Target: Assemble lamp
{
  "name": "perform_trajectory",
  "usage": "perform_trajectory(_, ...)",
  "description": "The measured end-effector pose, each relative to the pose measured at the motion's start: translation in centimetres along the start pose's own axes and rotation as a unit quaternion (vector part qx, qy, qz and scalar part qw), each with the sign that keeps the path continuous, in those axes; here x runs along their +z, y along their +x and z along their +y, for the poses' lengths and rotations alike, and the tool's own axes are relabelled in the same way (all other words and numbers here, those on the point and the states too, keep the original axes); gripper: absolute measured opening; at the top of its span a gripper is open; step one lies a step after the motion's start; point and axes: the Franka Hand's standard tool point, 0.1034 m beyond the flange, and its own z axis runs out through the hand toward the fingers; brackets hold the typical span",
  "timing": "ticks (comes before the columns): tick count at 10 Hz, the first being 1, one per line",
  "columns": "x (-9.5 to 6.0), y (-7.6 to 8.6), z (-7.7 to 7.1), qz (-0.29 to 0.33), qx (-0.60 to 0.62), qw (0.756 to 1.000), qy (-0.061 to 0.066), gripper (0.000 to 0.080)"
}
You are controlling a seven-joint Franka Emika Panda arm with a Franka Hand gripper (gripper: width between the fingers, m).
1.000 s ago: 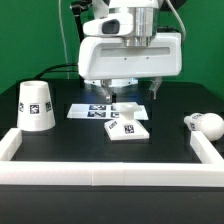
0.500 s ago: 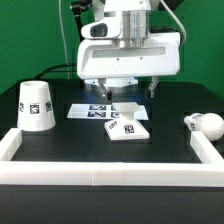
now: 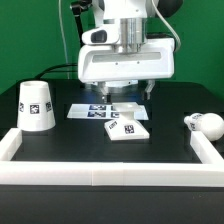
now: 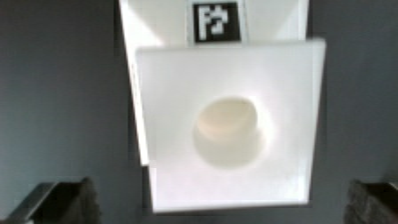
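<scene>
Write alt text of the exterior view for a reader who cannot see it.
The robot's open gripper hangs above the square lamp base on a black table. The shade stands at the exterior view's left, the bulb lies at its right.

Tagged base [image 3: 127,129] flat between shade [image 3: 36,106] and bulb [image 3: 203,124]

The white square base [image 4: 231,70] fills the middle of the wrist view, blurred, lying flat on the dark table [image 4: 63,90]. A shallow oval hollow [image 4: 231,132] sits near the base's middle. Past one edge of the base's top shows its lower part [image 4: 157,20] with one black-and-white tag [image 4: 215,22]. Two dark fingers [image 4: 59,202] stand wide apart, one off each side of the base, clear of it.
</scene>
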Motion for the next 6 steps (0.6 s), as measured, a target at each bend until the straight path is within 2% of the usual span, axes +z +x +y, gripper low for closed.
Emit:
perform_trajectory(3, 0.9, -0.7, -0.6, -0.003, -0.005, 1.000, 0.001, 0.0699)
perform_trajectory(6, 1.9, -1.3, -0.4, -0.013, -0.009, 1.000, 0.002, 0.0699)
